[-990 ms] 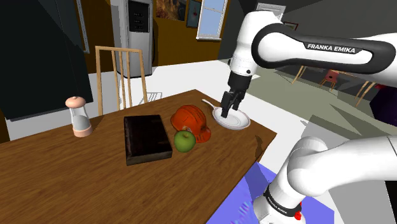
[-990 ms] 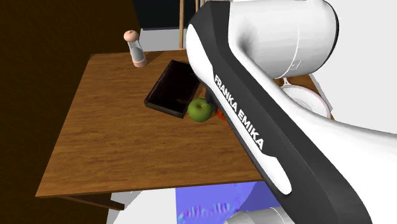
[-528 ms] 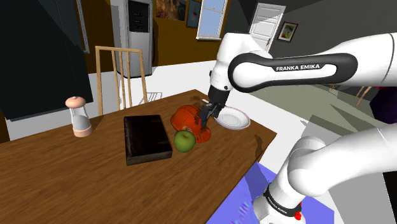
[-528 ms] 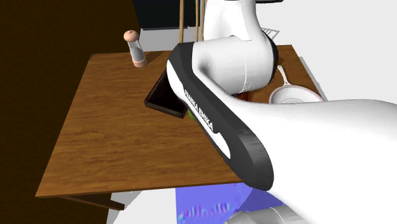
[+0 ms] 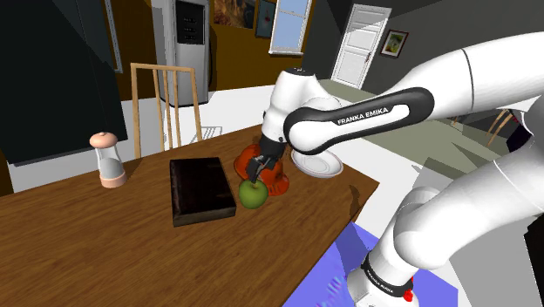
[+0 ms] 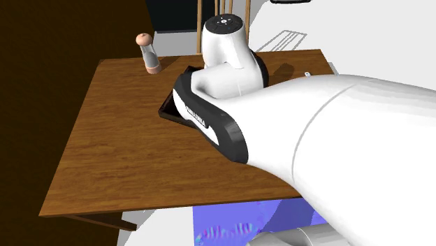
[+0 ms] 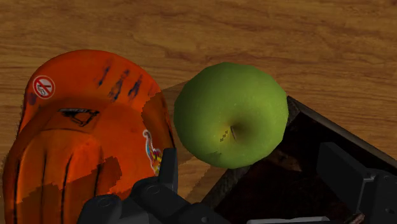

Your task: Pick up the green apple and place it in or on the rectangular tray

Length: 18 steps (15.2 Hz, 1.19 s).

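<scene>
Two black fingers [image 7: 168, 170] stand wide apart, nothing gripped, as the gripper [image 5: 257, 170] hangs just above the green apple [image 7: 230, 114]. Orange helmet [image 7: 83, 133] by one finger, dark rectangular tray [image 7: 305, 159] under the other. The apple seems to touch the tray's edge.

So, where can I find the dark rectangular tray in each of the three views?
Shoulder view: the dark rectangular tray lies near the picture's middle, left of the green apple.
Second exterior view: the tray shows partly at the upper middle, at the left edge of the white arm.
Wrist view: the tray lies beside the apple.
Shared landmark: the brown wooden table under it.
</scene>
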Each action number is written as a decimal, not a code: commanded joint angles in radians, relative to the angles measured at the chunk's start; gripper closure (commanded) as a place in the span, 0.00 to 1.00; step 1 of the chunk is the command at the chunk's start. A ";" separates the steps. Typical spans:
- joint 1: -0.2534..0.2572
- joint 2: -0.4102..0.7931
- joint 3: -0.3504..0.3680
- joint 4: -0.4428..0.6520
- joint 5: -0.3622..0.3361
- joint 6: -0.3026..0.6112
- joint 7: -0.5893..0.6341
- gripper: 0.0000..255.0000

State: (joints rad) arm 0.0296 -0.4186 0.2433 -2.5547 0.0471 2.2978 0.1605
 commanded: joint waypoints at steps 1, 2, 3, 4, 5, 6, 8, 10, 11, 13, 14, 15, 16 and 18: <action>-0.002 0.021 0.006 -0.012 -0.005 0.038 0.006 0.00; -0.003 0.031 0.008 -0.017 -0.007 0.054 0.008 0.00; -0.005 0.042 0.010 -0.023 -0.009 0.070 0.010 0.00; -0.007 0.053 0.011 -0.028 -0.011 0.085 0.012 0.00; -0.008 0.064 0.013 -0.033 -0.014 0.101 0.014 0.00; -0.011 0.082 0.016 -0.040 -0.018 0.126 0.017 0.00; -0.011 0.082 0.016 -0.040 -0.018 0.126 0.017 0.00; -0.011 0.082 0.016 -0.040 -0.018 0.126 0.017 0.00; -0.011 0.082 0.016 -0.040 -0.018 0.126 0.017 0.00; -0.011 0.082 0.016 -0.040 -0.018 0.126 0.017 0.00; -0.011 0.082 0.016 -0.040 -0.018 0.126 0.017 0.00; -0.011 0.082 0.016 -0.040 -0.018 0.126 0.017 1.00; -0.011 0.082 0.016 -0.040 -0.018 0.126 0.017 1.00; -0.011 0.082 0.016 -0.040 -0.018 0.126 0.017 1.00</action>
State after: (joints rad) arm 0.0183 -0.3371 0.2589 -2.5947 0.0291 2.4237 0.1774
